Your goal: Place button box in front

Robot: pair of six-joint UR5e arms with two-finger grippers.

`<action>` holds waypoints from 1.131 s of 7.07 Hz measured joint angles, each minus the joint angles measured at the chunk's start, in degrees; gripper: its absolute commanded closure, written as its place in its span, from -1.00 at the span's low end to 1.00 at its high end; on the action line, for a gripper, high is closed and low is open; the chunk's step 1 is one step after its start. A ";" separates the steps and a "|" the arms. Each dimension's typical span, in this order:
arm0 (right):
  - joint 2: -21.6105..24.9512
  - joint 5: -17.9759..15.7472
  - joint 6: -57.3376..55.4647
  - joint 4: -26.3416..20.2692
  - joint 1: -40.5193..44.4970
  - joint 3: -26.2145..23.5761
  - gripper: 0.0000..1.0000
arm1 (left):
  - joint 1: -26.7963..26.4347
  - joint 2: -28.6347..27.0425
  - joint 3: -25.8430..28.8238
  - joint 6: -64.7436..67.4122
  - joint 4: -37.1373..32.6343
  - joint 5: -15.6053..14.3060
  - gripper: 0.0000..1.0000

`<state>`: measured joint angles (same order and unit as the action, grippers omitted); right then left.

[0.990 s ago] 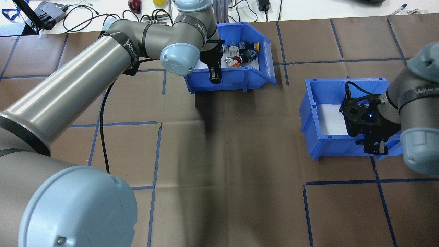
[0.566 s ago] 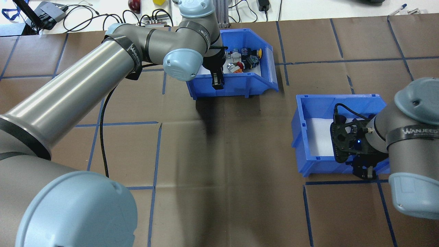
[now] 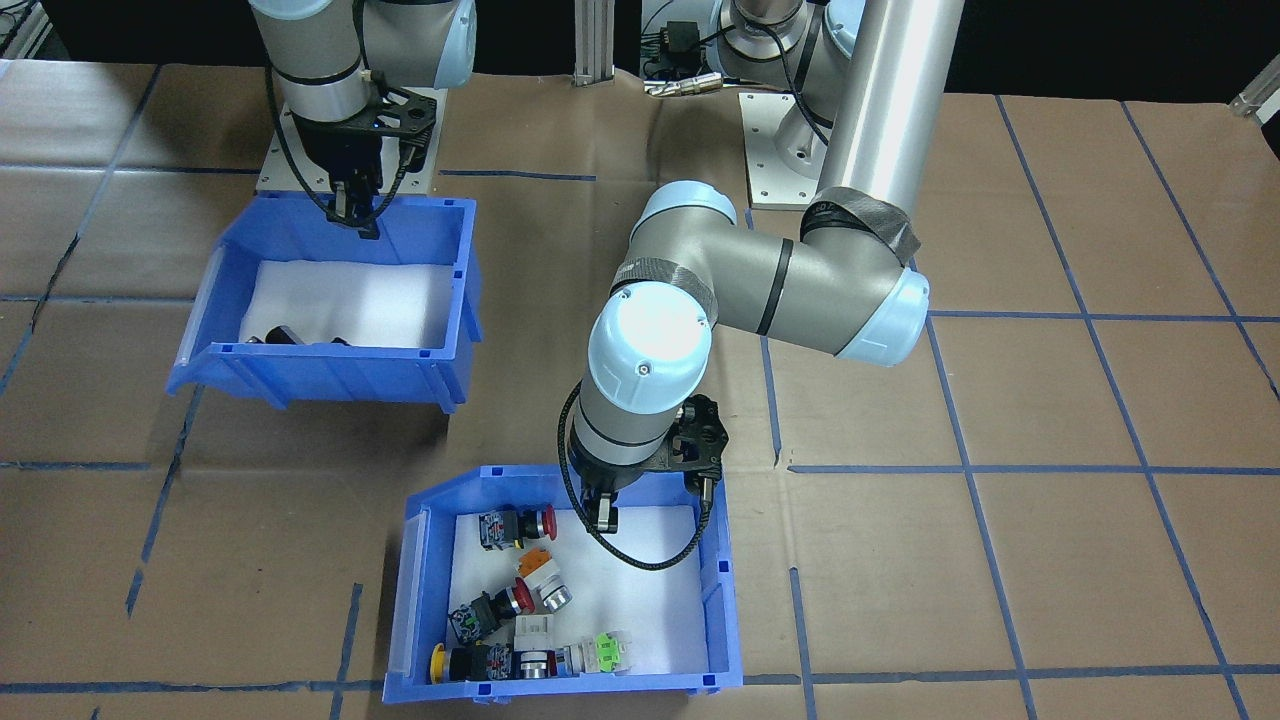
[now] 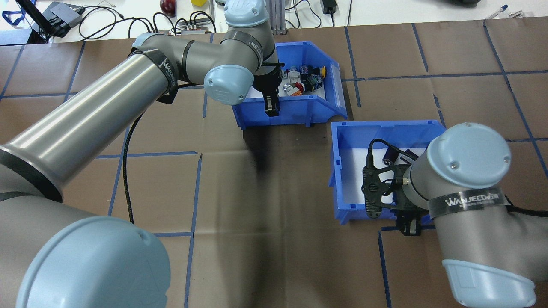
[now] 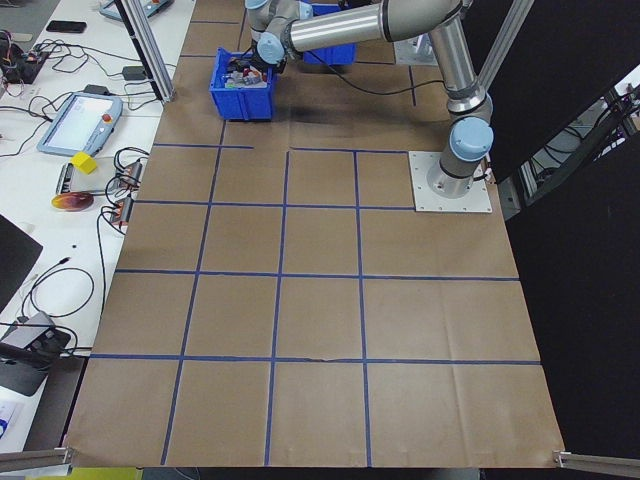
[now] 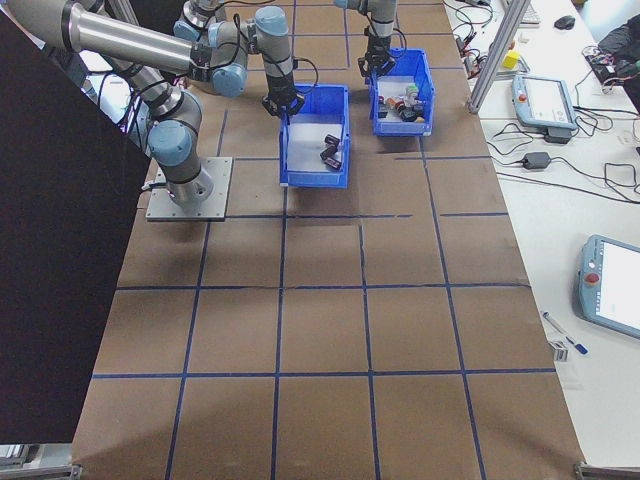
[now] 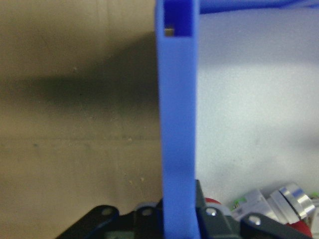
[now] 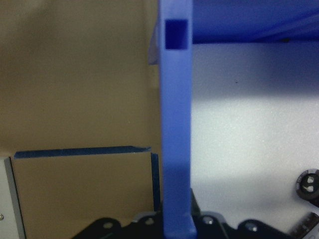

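Overhead exterior shows you the left gripper [image 4: 271,105] clamped on the button box [image 4: 295,109] wall near the desk's far edge, right gripper [image 4: 409,225] pinching the other bin [image 4: 342,179] wall beside it.

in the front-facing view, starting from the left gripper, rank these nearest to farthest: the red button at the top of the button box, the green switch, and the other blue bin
1. Red button, just beside the left gripper, near the button box back wall.
2. Green switch, at the box's near long wall.
3. Other blue bin, off toward the right gripper.
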<state>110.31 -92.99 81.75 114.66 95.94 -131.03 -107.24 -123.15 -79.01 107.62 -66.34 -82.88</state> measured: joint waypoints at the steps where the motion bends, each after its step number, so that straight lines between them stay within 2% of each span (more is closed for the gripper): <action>1: -1.49 -0.02 -4.81 2.35 4.82 0.07 0.86 | 0.00 0.49 -0.03 1.04 -0.21 0.63 -0.94; 3: -5.65 -0.40 -13.30 7.10 14.08 0.70 0.86 | 0.85 4.13 0.13 -3.65 -4.72 1.58 -0.95; 7: -10.67 -0.78 -19.53 9.68 23.65 2.00 0.85 | 10.72 19.93 0.47 -46.58 -27.94 1.39 -0.98; 8: -11.58 -0.79 -20.34 9.90 24.97 2.32 0.84 | 12.26 23.89 -0.06 -59.31 -31.86 -0.27 -0.99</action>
<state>98.72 -93.78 61.41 124.55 120.91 -128.71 -94.98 -99.25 -79.06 48.31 -98.19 -83.15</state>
